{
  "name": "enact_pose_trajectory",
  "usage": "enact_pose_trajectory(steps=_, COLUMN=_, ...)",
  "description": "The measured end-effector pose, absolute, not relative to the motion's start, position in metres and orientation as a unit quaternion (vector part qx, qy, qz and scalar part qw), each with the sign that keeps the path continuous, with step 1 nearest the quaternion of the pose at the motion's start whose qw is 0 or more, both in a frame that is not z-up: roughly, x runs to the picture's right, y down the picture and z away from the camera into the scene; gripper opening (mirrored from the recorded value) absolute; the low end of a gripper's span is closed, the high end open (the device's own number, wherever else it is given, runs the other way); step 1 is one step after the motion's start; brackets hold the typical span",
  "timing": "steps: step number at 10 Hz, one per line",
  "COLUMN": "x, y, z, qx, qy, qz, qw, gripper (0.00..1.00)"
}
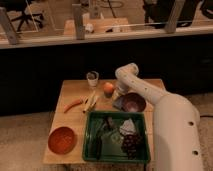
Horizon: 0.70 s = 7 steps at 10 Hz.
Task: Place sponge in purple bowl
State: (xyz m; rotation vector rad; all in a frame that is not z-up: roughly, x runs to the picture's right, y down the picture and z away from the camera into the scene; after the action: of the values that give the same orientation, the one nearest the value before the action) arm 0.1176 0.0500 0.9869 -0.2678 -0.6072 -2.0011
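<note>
The purple bowl (pixel 134 102) stands on the right side of the wooden table (pixel 75 120). A small blue-grey sponge (pixel 118 104) lies at the bowl's left rim, partly under my arm. My gripper (pixel 119 95) hangs down from the white arm (pixel 131 75), just above the sponge, between the orange fruit and the bowl. Whether it touches the sponge is hidden.
An orange fruit (pixel 108 89) and a glass cup (pixel 92 77) stand at the back. A carrot-like piece (pixel 73 104) and pale sticks (pixel 91 101) lie left of centre. An orange-red bowl (pixel 62 140) is front left. A green tray (pixel 95 145) holds grapes (pixel 131 143) and a whitish wedge (pixel 127 127).
</note>
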Motion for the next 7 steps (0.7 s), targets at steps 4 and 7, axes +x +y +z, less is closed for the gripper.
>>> enact_pose_trajectory(steps=4, x=0.112, y=0.042, z=0.973, qx=-0.099, qy=-0.268, qz=-0.825, qw=0.487, gripper=0.13)
enact_pose_trajectory(steps=7, x=0.109, y=0.012, z=0.948, qx=-0.091, qy=-0.236, qz=-0.832, qw=0.493, gripper=0.13)
